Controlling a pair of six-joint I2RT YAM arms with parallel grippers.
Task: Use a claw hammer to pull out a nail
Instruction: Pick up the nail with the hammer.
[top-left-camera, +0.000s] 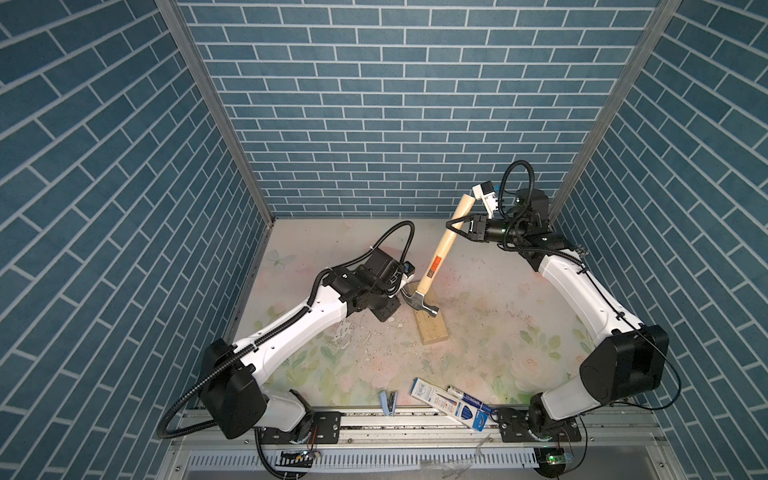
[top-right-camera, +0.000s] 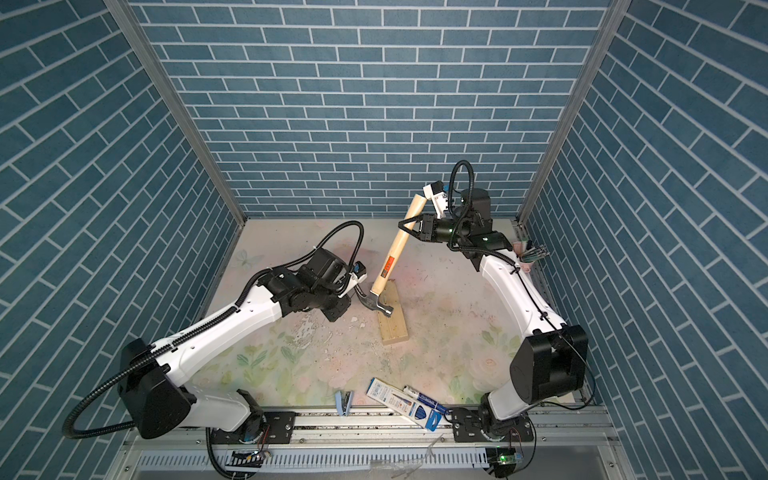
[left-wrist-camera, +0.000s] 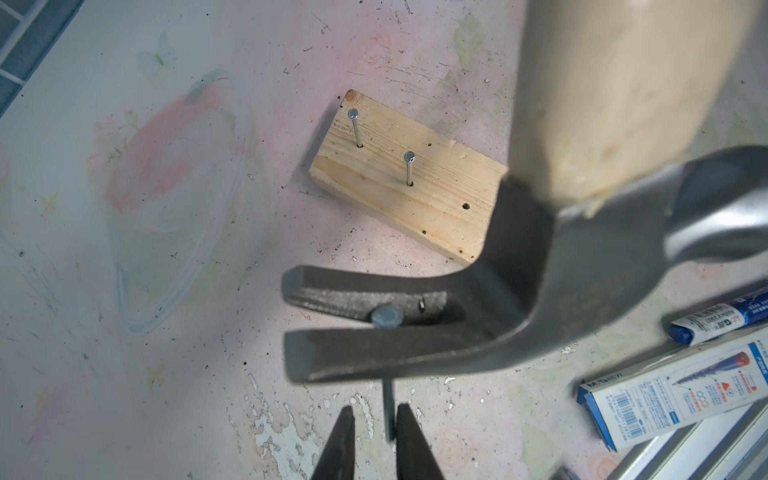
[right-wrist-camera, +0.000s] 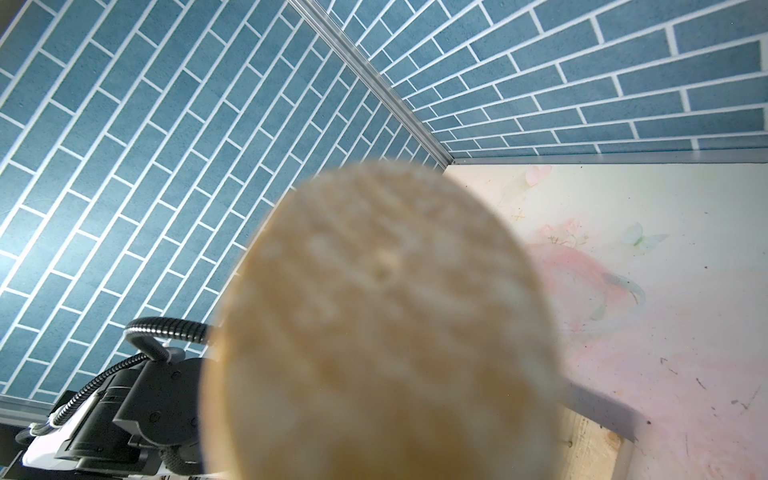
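Observation:
My right gripper (top-left-camera: 455, 226) is shut on the pale wooden handle of the claw hammer (top-left-camera: 442, 249) near its end, and the handle's butt fills the right wrist view (right-wrist-camera: 382, 332). The dark steel head (top-right-camera: 376, 303) hangs tilted over the far end of a wooden block (top-left-camera: 430, 328). A nail (left-wrist-camera: 386, 318) sits in the claw's slot, free of the block, its shank hanging below. My left gripper (left-wrist-camera: 372, 411) is slightly open around that shank, which lies against one finger (left-wrist-camera: 409, 436). Two other nails (left-wrist-camera: 409, 168) stand upright in the block (left-wrist-camera: 436, 208).
A blue-and-white box, a blue marker pen and a light blue stapler (top-left-camera: 388, 401) lie at the mat's front edge. A cup of tools (top-right-camera: 530, 253) stands at the right wall. Blue brick-patterned walls close in three sides. The mat is scuffed and flaked near the block.

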